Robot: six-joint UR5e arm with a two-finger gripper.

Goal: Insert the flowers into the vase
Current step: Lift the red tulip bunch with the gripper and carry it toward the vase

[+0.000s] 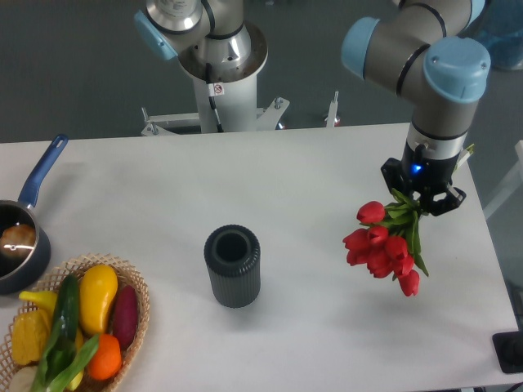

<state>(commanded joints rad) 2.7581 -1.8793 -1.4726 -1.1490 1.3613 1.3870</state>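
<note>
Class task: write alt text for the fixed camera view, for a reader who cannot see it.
A robot arm's gripper holds a bunch of red tulips, blooms hanging down, above the right side of a white table. A dark grey ribbed vase stands upright and empty mid-table; a wicker basket of vegetables and a blue-handled saucepan sit at far left.

The arm (425,49) is built of grey metal tubes joined by rounded joints with pale blue caps. Its pale round base column (219,90) carries a small red-and-white sticker and a thin dark cable, bolted on a metal foot. Below the wrist sits a black pincer (422,196) showing a small blue light.
</note>
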